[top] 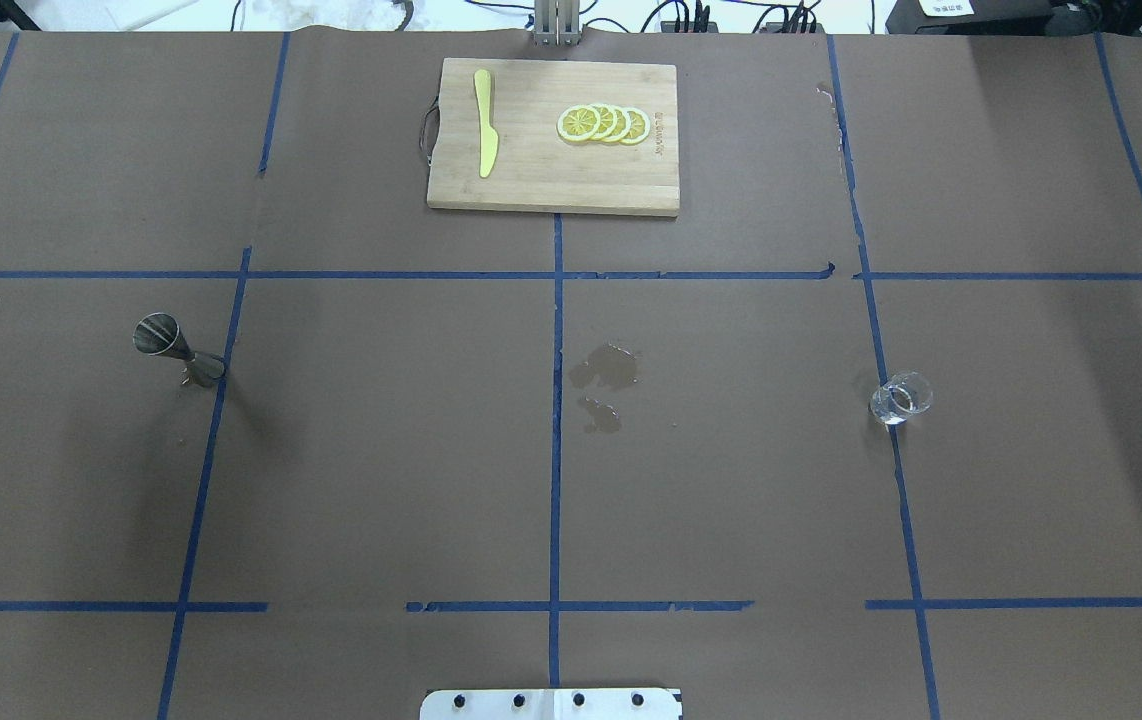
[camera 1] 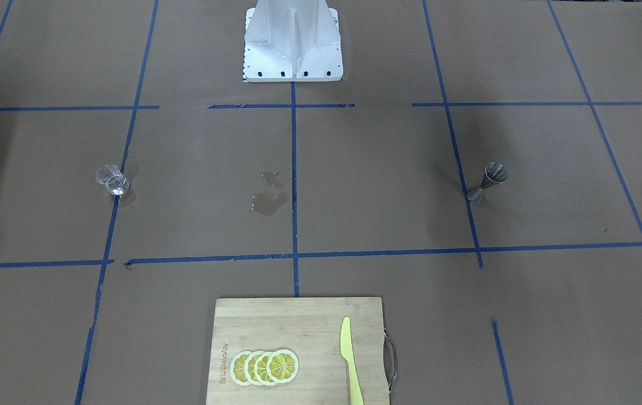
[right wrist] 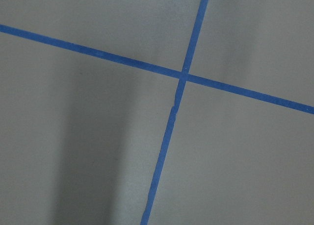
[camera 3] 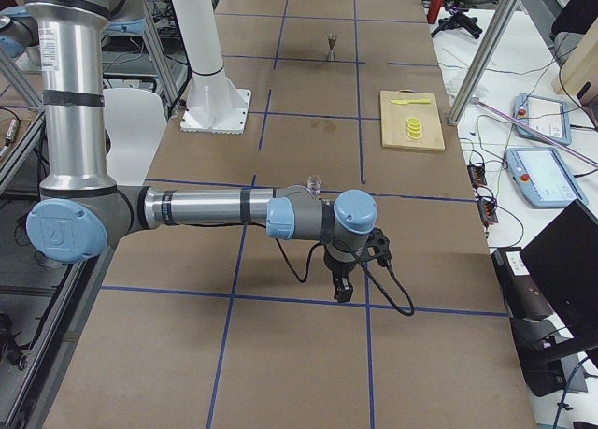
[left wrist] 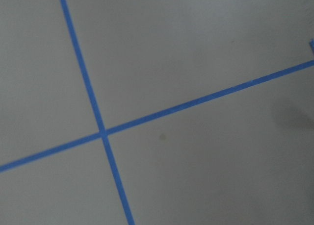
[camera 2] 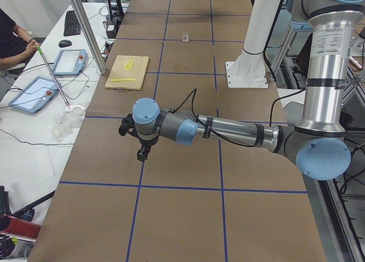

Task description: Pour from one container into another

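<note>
Gripper states: cannot tell, left gripper [camera 2: 142,154] and right gripper [camera 3: 342,290] caught only in side views. Well apart from glass cup [camera 1: 112,180] and jigger [camera 1: 487,183].

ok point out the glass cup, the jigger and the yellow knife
glass cup [top: 899,399], overhead view, on its clear side wall
jigger [top: 180,353], overhead view, near its narrow waist
yellow knife [top: 484,125], overhead view, mid-length

bright, even overhead light, no hard glare. broad soft shadows lie across the brown table [top: 381,480] in both fixed top views. glass cup [camera 1: 112,180] shows small glints, wet patch [camera 1: 269,202] a faint sheen. wrist views soft and slightly blurred; right wrist view has a dim vertical shadow band. side views sharp.
</note>
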`<state>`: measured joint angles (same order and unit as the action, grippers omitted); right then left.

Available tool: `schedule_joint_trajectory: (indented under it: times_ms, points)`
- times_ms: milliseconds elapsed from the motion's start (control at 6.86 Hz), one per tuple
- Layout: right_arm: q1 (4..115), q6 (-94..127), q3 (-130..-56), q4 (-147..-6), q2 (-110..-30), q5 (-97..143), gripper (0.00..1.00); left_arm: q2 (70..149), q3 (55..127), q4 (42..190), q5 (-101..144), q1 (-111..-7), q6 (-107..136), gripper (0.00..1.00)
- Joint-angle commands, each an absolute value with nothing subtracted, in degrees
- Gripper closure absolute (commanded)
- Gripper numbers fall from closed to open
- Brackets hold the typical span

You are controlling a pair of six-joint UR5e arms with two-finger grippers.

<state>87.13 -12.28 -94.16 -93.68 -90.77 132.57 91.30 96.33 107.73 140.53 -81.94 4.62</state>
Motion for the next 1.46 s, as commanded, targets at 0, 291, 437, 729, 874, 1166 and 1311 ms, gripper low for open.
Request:
schedule_joint_trajectory:
  times_ms: [0,291,437,729,874,1166,1311]
  points:
    - [87.1,-12.3,-94.0,-90.1,-91.4,132.5,0.00,89.7,96.2,133.0,133.9,-71.5,31.5,0.00]
    - [87.1,-12.1,-94.0,-86.1,-93.8,132.6,0.00,82.9,102.0,146.0,115.4,-58.9,47.8,0.00]
    - [87.0,-12.0,-93.9,-86.0,-93.8,132.7,0.00,80.3,106.7,146.2,109.9,-53.9,53.1,0.00]
    - [87.0,-12.0,-93.8,-85.9,-93.8,132.8,0.00,74.2,115.4,146.4,94.6,-40.3,64.4,0.00]
    - [87.0,-12.0,-93.8,-85.9,-93.8,132.8,0.00,73.5,116.6,146.3,87.2,-34.8,66.5,0.00]
    - [87.0,-12.0,-93.7,-85.9,-93.8,132.8,0.00,72.7,117.1,146.0,70.2,-26.1,67.3,0.01]
    - [86.9,-12.0,-93.6,-85.9,-93.8,132.8,0.00,72.3,116.8,145.7,63.9,-23.5,67.3,0.02]
